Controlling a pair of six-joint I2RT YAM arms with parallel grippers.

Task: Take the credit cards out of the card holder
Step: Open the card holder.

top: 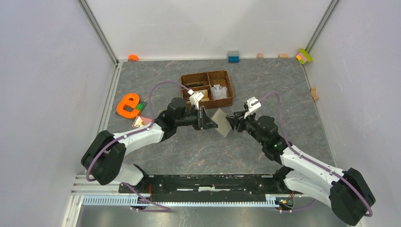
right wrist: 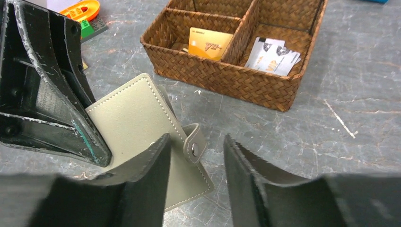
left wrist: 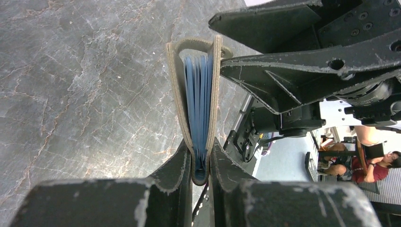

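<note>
While my left hand [left wrist: 201,163] clamps the card holder [right wrist: 130,111] just in front of the basket [right wrist: 227,78], my right hand [right wrist: 196,139] stands half open astride its tab [right wrist: 193,146], holding nothing.

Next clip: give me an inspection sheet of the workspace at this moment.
Surface: grey marbled table, scuffed.
Job's things: holder held by left gripper; orange card and white cards in separate basket compartments.
Clutter: orange letter, green block, blue brick at the far edge.
Grippers: left shut on holder; right gripper open astride its tab.
Cables: purple cables loop loosely, nothing snagged.
Surroundings: white walls; seated person beyond the rig.
</note>
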